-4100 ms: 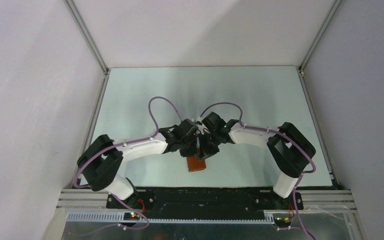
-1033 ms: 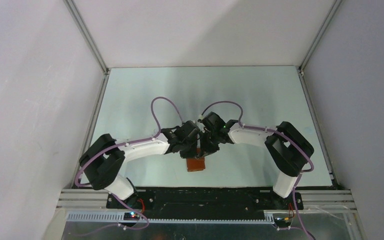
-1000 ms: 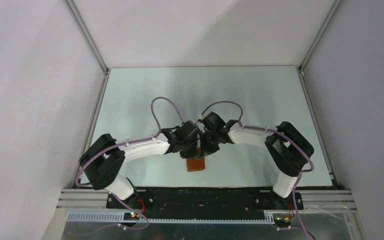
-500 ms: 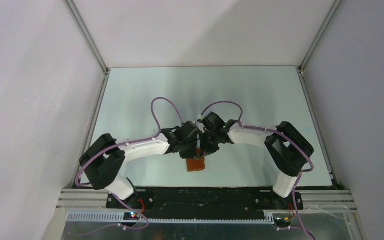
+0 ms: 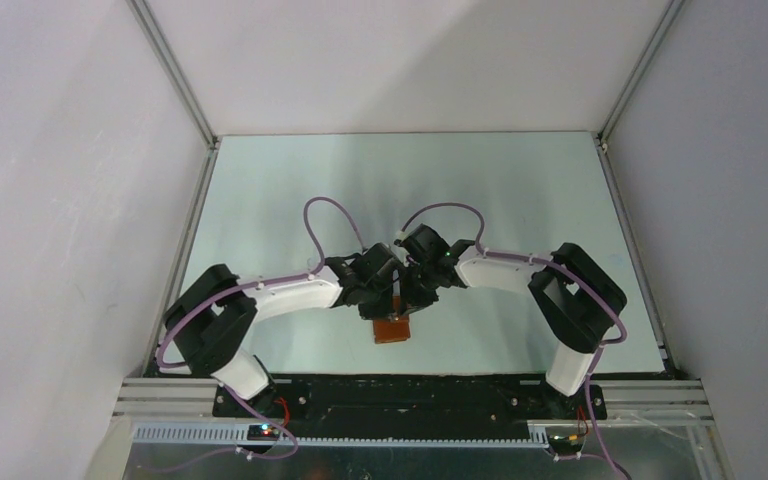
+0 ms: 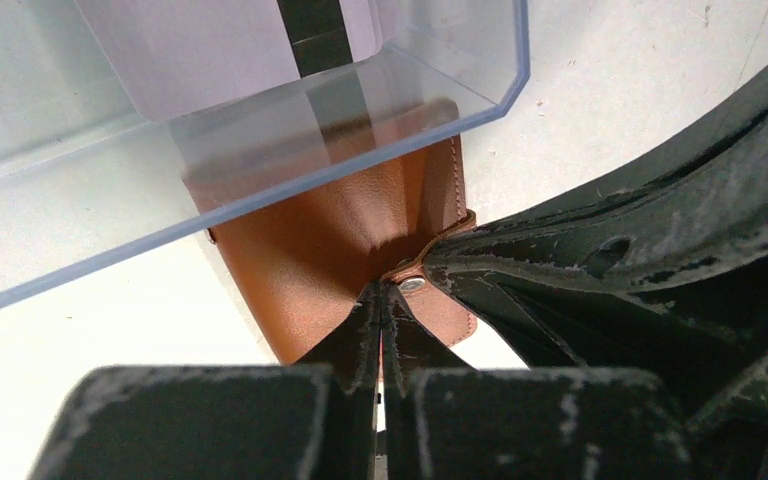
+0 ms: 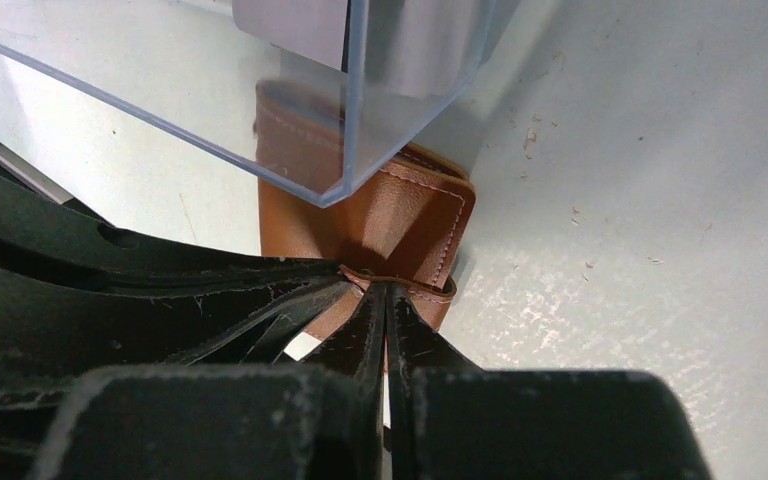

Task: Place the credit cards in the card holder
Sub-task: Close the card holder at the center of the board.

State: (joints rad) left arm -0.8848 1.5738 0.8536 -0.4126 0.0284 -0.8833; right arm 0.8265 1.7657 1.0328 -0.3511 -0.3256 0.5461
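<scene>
The tan-brown card holder point(image 5: 392, 328) lies on the table near the front centre. It also shows in the left wrist view point(image 6: 320, 240) and the right wrist view point(image 7: 400, 215). My left gripper point(image 6: 380, 300) is shut on the leather edge beside the silver snap point(image 6: 412, 285). My right gripper point(image 7: 385, 295) is shut on the same end from the other side. The two grippers meet over the holder point(image 5: 400, 290). A pale card with a dark stripe point(image 6: 310, 30) shows through a clear plastic piece point(image 6: 360, 120) over the holder's far part. The same card also shows in the right wrist view point(image 7: 290, 20).
The pale green table point(image 5: 520, 190) lies inside white walls with metal corner posts. The black rail point(image 5: 410, 395) with both arm bases runs along the near edge. Purple cables point(image 5: 325, 215) loop above the wrists.
Both grippers have stayed shut at the card holder. The left arm's elbow has shifted slightly to the right. The holder has barely moved.
</scene>
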